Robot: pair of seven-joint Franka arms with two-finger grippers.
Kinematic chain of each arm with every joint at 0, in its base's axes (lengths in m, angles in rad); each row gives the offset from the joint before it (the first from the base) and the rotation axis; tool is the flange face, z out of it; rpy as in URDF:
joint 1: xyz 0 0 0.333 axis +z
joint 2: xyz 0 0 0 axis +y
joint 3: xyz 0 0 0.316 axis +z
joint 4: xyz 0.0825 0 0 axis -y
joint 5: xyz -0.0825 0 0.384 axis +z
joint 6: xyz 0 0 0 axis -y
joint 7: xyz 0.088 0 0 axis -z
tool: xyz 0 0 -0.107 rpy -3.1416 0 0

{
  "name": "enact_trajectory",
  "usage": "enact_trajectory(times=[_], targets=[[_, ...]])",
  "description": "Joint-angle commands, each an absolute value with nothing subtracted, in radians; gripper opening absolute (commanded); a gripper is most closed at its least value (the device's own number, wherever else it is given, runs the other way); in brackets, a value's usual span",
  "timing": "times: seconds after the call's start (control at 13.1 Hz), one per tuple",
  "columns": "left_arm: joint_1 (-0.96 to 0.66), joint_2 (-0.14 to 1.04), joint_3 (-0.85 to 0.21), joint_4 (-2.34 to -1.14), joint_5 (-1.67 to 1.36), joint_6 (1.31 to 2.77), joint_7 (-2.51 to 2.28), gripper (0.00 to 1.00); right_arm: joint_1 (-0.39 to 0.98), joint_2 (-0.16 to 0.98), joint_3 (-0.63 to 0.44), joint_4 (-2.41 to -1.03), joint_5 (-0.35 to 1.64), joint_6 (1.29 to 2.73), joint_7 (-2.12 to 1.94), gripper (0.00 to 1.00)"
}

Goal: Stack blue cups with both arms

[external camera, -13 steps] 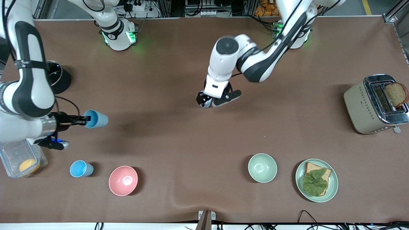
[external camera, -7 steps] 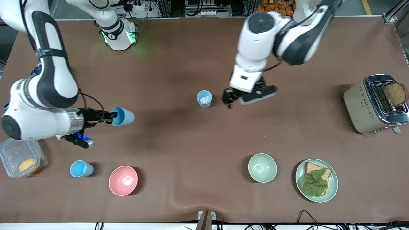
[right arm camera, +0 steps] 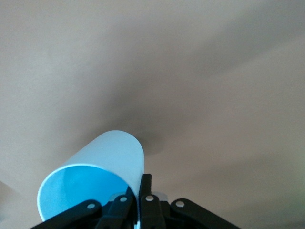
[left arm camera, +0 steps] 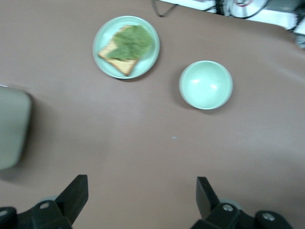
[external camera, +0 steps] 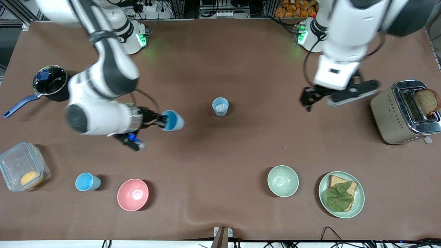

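Three small light-blue plastic tumblers on your list, plus misc items, running from the right arm's end of the table to the left arm's.

1. Clear plastic container (external camera: 21,170) w/ an orange item inside, at the right arm's end.
2. Dark pot w/ blue handle (external camera: 48,84), farther from the front camera than the container.
3. Standing blue cup (external camera: 87,182), upright on the table, just beside a round pink bowl (external camera: 133,194).
4. Right gripper (external camera: 159,121): clamped on the rim of the carried blue cup (external camera: 173,120), which is tipped on its side in the air over bare table; in your right wrist view that cup (right arm camera: 95,181) sits pinched at the fingers (right arm camera: 143,191).
5. Centre blue cup (external camera: 220,106), upright mid-table, something white inside; apart from the carried one.
6. Pale-green bowl (external camera: 283,181) and pale-green plate w/ bread and a green leaf (external camera: 341,194), near the front camera.
7. Left gripper (external camera: 307,99): up over bare table, jaws spread wide, nothing in them; same in your left wrist view (left arm camera: 140,198).
8. Beige toaster w/ a brown slice (external camera: 404,112), at the left arm's end.
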State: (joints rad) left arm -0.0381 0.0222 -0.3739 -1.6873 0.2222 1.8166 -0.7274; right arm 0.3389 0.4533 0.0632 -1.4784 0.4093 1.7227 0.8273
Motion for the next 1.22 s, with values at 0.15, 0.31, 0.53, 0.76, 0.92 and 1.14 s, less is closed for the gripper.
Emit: enact_trajectory(times=[0.15, 0.31, 0.53, 0.76, 0.92, 1.14], targets=[[-0.035, 0.037, -0.246, -1.562, 0.184, 1.661, -0.468, 1.0, 0.483, 0.446, 0.049, -1.563, 0.425, 1.837, 0.965, 0.0], [-0.034, 0.037, -0.226, -1.554, 0.183, 1.66, -0.436, 1.0, 0.541, 0.446, 0.049, -1.621, 0.425, 1.917, 1.009, 0.0], [-0.028, 0.032, -0.187, -1.545, 0.125, 1.638, -0.407, 1.0, 0.6, 0.452, 0.049, -1.677, 0.425, 2.0, 1.075, 0.0], [-0.031, 0.025, -0.147, -1.545, 0.077, 1.614, -0.371, 1.0, 0.633, 0.475, 0.049, -1.684, 0.426, 2.039, 1.089, 0.0], [-0.029, 0.021, -0.147, -1.546, 0.075, 1.605, -0.367, 1.0, 0.65, 0.482, 0.049, -1.684, 0.426, 2.04, 1.104, 0.0], [-0.028, 0.011, -0.144, -1.554, 0.042, 1.603, -0.367, 1.0, 0.673, 0.488, 0.048, -1.69, 0.425, 2.042, 1.14, 0.0]])
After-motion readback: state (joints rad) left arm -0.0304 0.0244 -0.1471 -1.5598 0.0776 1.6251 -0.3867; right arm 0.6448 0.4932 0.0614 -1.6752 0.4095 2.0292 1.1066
